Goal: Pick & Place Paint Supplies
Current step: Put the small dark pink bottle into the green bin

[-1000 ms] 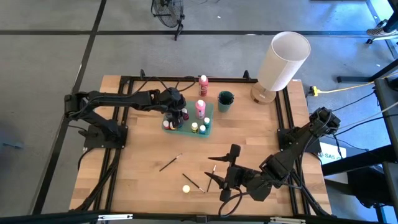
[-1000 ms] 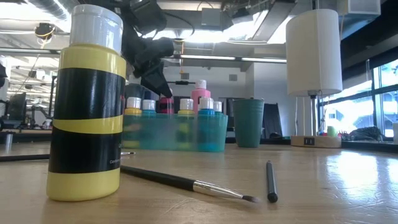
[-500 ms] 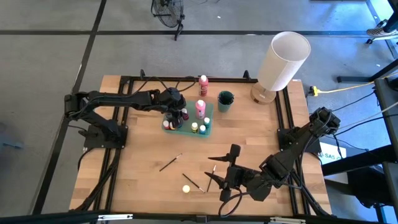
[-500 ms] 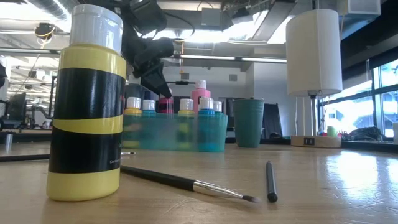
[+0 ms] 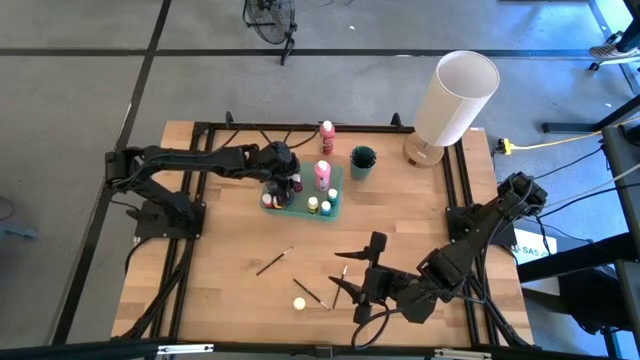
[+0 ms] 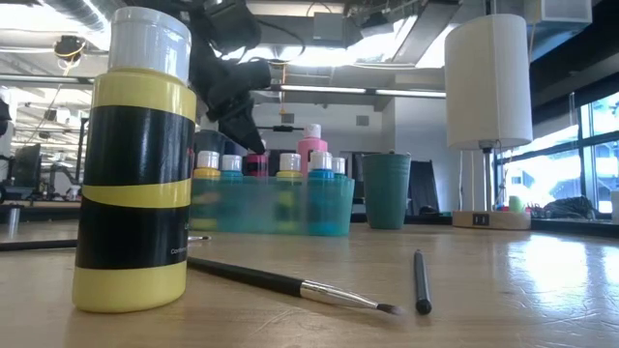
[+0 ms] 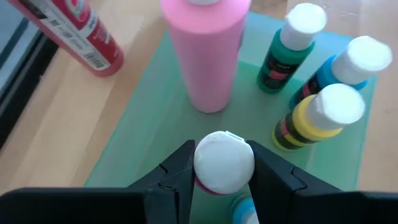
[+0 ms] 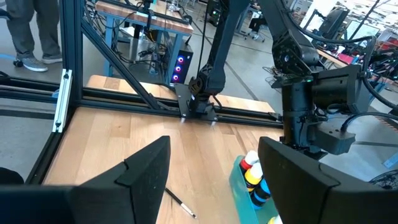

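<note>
A teal tray at the table's far middle holds several white-capped paint bottles, among them a tall pink one. My left gripper hangs over the tray's left part, shut on a magenta bottle. A red bottle stands on the table behind the tray. A yellow bottle stands upright near the front edge, with thin brushes lying flat around it. My right gripper is open above the front of the table, right of the yellow bottle, with nothing between its fingers. My left gripper pinches the magenta bottle's round white cap between its two fingers, one on each side. The fingers slant down from the table's left. The bottle hangs upright below them, over the tray; the tray wall hides its base, so whether it stands on the floor I cannot tell.
A teal cup stands right of the tray, and a big white cylinder on a wooden base is at the far right corner. Black frame rails run along the table's edges. Bare wood lies between the tray and the brushes.
</note>
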